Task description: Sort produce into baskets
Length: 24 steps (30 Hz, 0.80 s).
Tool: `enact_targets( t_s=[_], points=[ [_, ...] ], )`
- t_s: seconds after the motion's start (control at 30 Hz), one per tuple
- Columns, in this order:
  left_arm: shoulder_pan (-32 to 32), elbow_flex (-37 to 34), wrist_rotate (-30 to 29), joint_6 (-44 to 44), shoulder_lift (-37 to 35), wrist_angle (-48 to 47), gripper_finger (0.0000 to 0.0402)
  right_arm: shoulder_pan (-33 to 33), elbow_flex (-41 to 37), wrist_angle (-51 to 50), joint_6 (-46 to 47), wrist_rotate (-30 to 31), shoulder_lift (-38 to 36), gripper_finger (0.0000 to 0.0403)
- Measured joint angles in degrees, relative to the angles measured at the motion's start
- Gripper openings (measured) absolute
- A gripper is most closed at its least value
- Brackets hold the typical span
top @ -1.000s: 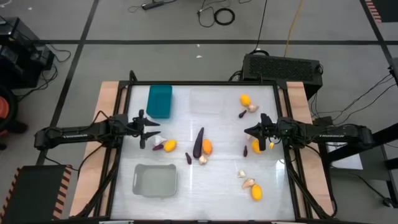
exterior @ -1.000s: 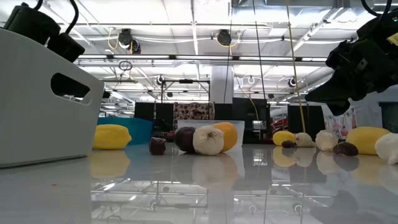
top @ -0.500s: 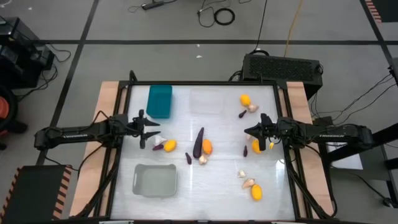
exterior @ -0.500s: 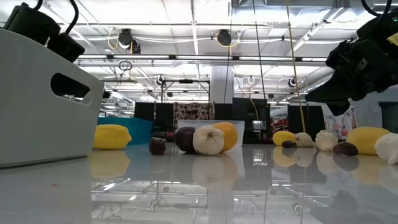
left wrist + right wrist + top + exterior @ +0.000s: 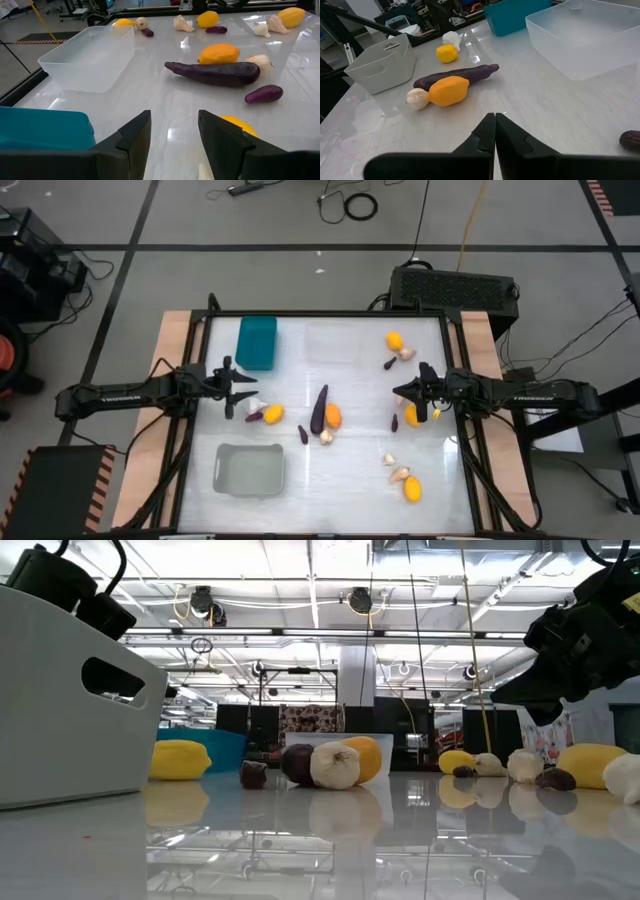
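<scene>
Produce lies scattered on the white table. At the middle are a long purple eggplant, an orange oval and a garlic bulb. More pieces lie at the far right and near right. The teal basket and the clear basket stand at the far side, the grey basket at the near left. My left gripper hovers open at the left, beside a yellow piece. My right gripper hovers shut at the right, above a yellow piece.
In the left wrist view the clear basket and the long eggplant lie beyond the open fingers, with the teal basket close by. A dark box stands behind the table's far right corner. Bare tabletop shows at the near middle.
</scene>
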Motion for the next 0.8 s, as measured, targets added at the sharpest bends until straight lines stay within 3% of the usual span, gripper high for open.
enact_targets(
  t_s=[0.4, 0.53, 0.63, 0.8],
  points=[
    [0.00, 0.00, -0.18, 0.35, 0.01, -0.02, 0.0173, -0.01, 0.00, 0.02, 0.03, 0.01, -0.01, 0.0004],
    [0.00, 0.01, -5.29, 3.85, 0.00, 0.24, 0.0173, 0.00, 0.00, 0.19, 4.94, 0.02, -0.02, 0.0004],
    [0.00, 0.02, -5.57, 4.18, 0.02, 0.26, 0.0173, -0.01, 0.00, 2.03, 7.03, 0.02, 0.00, 0.0004],
    [0.00, 0.02, -6.43, 14.42, 0.02, 0.54, 0.0173, 0.00, 0.02, 7.17, 7.98, 0.08, 0.00, 0.0004]
  ],
)
